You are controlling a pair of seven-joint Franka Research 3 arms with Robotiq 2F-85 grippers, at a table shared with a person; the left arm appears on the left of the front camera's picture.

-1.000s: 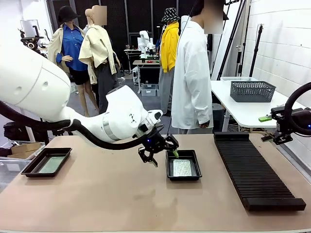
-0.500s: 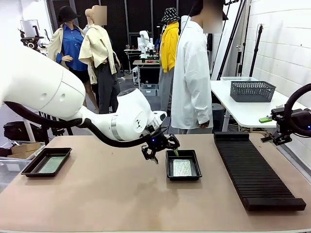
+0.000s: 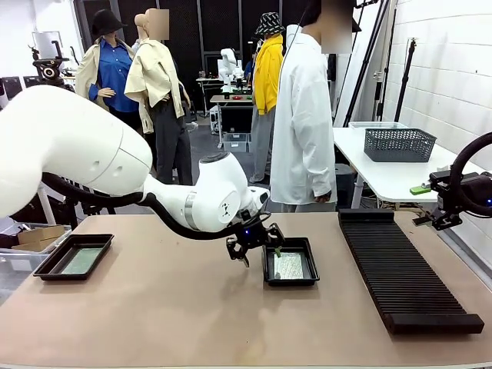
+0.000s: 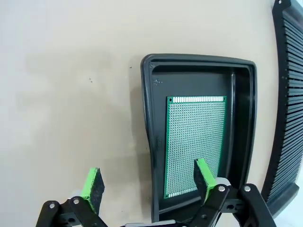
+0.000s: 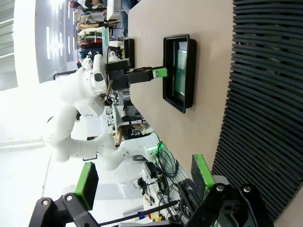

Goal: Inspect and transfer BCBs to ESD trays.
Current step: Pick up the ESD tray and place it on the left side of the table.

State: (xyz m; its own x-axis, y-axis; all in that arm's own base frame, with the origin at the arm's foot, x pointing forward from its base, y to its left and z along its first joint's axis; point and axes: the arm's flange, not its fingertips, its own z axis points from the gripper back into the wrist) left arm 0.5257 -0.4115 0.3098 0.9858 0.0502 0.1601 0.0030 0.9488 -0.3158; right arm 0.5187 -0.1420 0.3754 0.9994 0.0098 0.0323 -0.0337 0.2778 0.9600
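Progress: one BCB lies flat in centre ESD tray; left-frame tray holds another.
Left gripper: spread, empty, straddling tray rim.
Right gripper: spread, empty.
Remaining: judged near completion; no loose boards visible.

The counter is plain beige. On it, two glossy black ESD trays each carry a green BCB; the one in the middle tray is covered by a fine grid of pale dots with a silvery strip along one edge. The slotted rack is black and ribbed. The left claw and right claw are black with bright green pads, on white arms. The person's coat is white.
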